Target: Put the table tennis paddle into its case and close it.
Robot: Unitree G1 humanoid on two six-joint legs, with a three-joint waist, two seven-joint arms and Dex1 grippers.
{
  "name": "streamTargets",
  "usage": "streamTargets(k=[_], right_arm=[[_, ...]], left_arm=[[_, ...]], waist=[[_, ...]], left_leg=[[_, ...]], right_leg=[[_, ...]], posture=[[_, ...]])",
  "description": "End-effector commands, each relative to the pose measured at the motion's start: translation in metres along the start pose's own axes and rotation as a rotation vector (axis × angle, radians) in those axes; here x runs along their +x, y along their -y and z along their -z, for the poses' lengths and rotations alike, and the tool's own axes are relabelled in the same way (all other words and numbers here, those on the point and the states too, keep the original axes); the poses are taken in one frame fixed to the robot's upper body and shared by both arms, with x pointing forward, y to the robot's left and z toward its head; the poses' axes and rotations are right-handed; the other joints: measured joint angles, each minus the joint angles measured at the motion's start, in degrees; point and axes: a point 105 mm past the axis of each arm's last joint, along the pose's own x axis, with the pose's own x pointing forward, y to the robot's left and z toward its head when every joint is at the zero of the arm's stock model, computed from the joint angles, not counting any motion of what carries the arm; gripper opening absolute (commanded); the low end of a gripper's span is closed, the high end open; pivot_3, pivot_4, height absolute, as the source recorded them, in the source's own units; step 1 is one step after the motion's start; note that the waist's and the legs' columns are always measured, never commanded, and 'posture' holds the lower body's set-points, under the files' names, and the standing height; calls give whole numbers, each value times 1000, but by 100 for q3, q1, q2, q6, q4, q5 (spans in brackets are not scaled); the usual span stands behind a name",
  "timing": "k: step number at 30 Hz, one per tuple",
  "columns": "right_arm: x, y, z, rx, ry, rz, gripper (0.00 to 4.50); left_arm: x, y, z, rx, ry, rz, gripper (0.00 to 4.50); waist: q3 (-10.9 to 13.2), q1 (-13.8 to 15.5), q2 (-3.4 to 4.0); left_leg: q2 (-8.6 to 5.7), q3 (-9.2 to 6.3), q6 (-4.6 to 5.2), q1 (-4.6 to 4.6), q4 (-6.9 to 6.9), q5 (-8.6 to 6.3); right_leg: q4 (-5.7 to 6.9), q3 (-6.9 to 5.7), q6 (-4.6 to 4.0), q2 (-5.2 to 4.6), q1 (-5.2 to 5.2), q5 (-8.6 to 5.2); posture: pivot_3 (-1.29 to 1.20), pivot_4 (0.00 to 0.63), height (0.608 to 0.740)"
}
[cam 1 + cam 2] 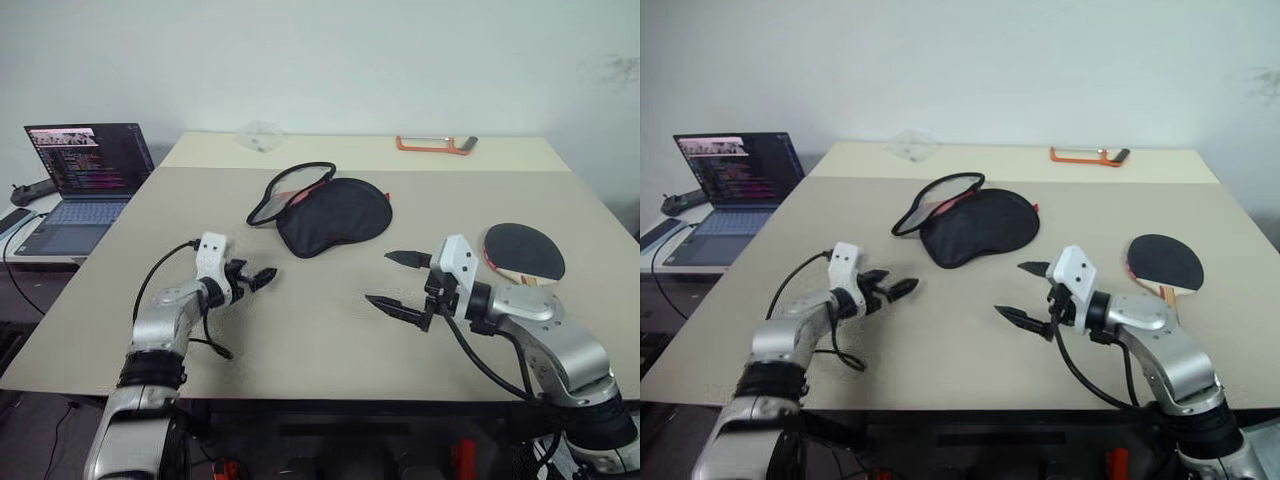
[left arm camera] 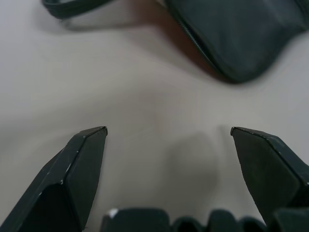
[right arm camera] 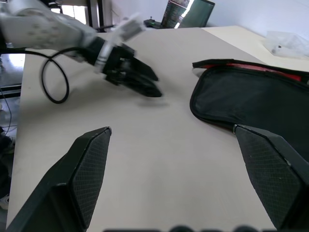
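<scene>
Lying just right of the wide-spread right pincer (image 1: 398,279) — the table tennis paddle (image 1: 524,251) — untouched.

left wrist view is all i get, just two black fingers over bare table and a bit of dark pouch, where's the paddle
Observer: The paddle lies flat on the table, on the robot's right, beyond the right end effector.
Operator: is anything holding it
Observer: No. The right end effector is open and empty, short of the paddle.
Operator: is the case open
Observer: Yes. The case lies mid-table with its zip edge gaping toward the laptop.
</scene>
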Motion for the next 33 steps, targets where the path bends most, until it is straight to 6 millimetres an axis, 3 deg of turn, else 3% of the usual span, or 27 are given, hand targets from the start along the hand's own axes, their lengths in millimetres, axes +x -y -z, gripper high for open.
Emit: streamTargets(k=[1, 9, 11, 15, 26, 31, 33], right_arm=[[1, 1, -13, -47, 39, 3, 4461], [1, -1, -13, -57, 43, 6, 4461], [1, -1, -14, -58, 45, 9, 4461], [0, -1, -19, -56, 69, 15, 4461], [-1, -2, -24, -76, 78, -4, 4461], [-2, -2, -23, -87, 64, 6, 4461], [-3, -2, -22, -90, 58, 8, 4500]], left_arm=[[10, -3, -7, -48, 9, 3, 4500], [36, 27, -3, -4, -70, 120, 4500], [38, 31, -7, -16, -63, 142, 4500], [45, 59, -22, 5, -52, 290, 4500], [53, 52, -23, -1, -59, 201, 4500], [60, 80, -32, -55, -28, 308, 4500], [59, 85, -36, -86, -13, 343, 4120]], waist=[[0, -23, 0], [-1, 33, 0], [-1, 38, 0], [-1, 38, -1], [-1, -71, -1], [0, -60, -3], [1, -52, -4]], left_leg=[[-1, 1, 0, 0, 0, 0], [-7, -9, -1, 0, 8, 2], [-7, -11, -1, -2, 16, 1], [-9, -13, -1, -7, 21, 1], [-9, -8, -1, -10, 38, 1], [-9, -9, 0, -10, 56, 1], [-9, -11, 1, -10, 58, 1]], right_leg=[[0, 0, 0, -1, 0, 0], [6, -9, 1, -5, 6, 0], [9, -10, 1, -6, 7, 1], [12, -14, 2, -6, 7, 0], [27, -9, 2, 2, 1, 0], [55, -7, 3, 1, 1, -1], [58, -8, 3, 1, 1, -1]], posture=[[0, 150, 740], [0, 150, 740], [0, 150, 740], [0, 150, 740], [0, 150, 740], [0, 150, 740], [0, 150, 740]])
